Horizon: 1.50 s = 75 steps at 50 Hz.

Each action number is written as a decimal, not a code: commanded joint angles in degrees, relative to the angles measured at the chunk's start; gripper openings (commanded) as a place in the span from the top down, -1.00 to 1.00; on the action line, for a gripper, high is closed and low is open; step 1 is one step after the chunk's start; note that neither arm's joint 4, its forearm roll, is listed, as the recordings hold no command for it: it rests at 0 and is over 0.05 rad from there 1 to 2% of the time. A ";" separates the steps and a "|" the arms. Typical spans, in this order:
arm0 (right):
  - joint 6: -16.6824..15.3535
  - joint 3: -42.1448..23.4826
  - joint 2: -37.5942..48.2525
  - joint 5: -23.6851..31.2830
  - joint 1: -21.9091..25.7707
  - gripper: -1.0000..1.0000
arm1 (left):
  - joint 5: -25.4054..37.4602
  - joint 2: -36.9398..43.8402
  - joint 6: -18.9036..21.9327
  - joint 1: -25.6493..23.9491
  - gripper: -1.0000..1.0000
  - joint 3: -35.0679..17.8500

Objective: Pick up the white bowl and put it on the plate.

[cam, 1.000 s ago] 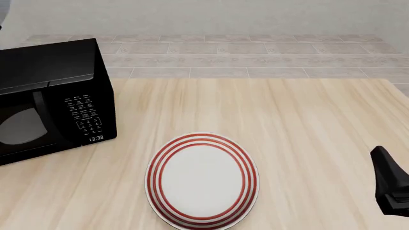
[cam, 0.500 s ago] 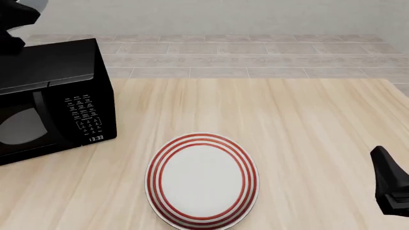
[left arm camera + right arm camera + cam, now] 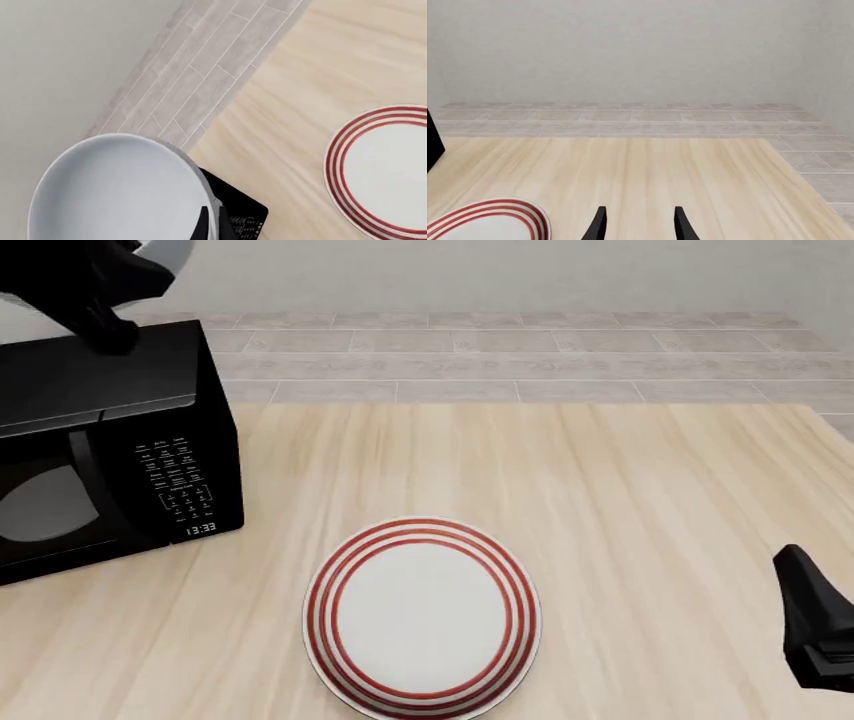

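Note:
The white bowl (image 3: 120,190) is glossy and plain. It hangs in the air above the microwave, with my left gripper (image 3: 212,222) shut on its rim. In the front view only a sliver of the bowl (image 3: 168,252) shows at the top left corner, behind my dark left arm (image 3: 83,282). The plate (image 3: 422,615) with red rings lies flat on the table near the front edge, right of and below the bowl. My right gripper (image 3: 639,225) stands open and empty low at the right, a little right of the plate (image 3: 490,222).
A black microwave (image 3: 114,440) stands at the table's left side, its door shut, directly under the held bowl. The wooden table (image 3: 641,500) ends at a tiled floor strip and a pale wall behind. My right arm (image 3: 817,635) sits at the front right edge.
My left arm has come into the front view at the top left, carrying the bowl rightward over the microwave. The right arm and the plate have not moved.

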 commanded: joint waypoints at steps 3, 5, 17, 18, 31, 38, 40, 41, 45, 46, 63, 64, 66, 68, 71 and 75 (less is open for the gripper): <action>0.00 0.00 0.00 0.00 0.01 -1.00 | -2.11 1.81 -1.58 -4.85 1.00 0.17; -0.01 0.00 0.01 0.00 0.01 -1.00 | -2.31 1.84 -1.49 -5.28 1.00 0.54; 0.00 0.00 0.02 -0.01 0.00 -1.00 | -4.40 2.37 -2.57 -7.90 1.00 3.16; 0.00 0.00 0.01 -0.01 0.00 -1.00 | -4.61 2.35 -2.56 -8.13 1.00 3.49; -0.01 0.00 0.01 0.00 -0.01 -1.00 | -6.22 2.21 -4.41 -11.62 1.00 5.61; 0.00 0.00 0.00 0.00 -0.01 -1.00 | -6.98 2.03 -4.86 -13.51 1.00 7.26; 0.00 0.00 -0.01 0.01 0.00 -1.00 | -7.28 2.03 -4.98 -14.02 1.00 7.87; 0.01 0.00 -0.01 0.01 -0.01 -1.00 | -7.44 1.96 -4.88 -14.21 1.00 8.13; 0.00 0.00 -0.01 0.00 -0.02 -1.00 | -7.92 1.97 -5.20 -15.45 1.00 8.91; 0.01 0.00 0.00 0.00 0.01 -1.00 | -7.97 2.00 -5.23 -15.54 1.00 9.02; -0.01 0.00 0.02 -0.01 0.00 -1.00 | -8.84 2.31 -9.50 -21.55 1.00 10.62; -0.01 0.00 0.01 0.00 0.00 -1.00 | -8.87 2.27 -9.62 -21.67 1.00 10.69; 0.01 0.00 0.02 -0.01 0.00 -1.00 | -8.91 2.19 -9.87 -22.21 1.00 11.09; -0.01 0.00 -0.02 0.01 0.01 -1.00 | -8.92 2.17 -10.30 -22.84 1.00 11.34; 0.00 0.00 0.02 -0.01 0.00 -1.00 | -9.14 2.15 -10.98 -24.06 1.00 11.71; -0.02 0.00 0.01 0.00 -0.01 -1.00 | -9.37 2.20 -12.56 -26.17 1.00 12.28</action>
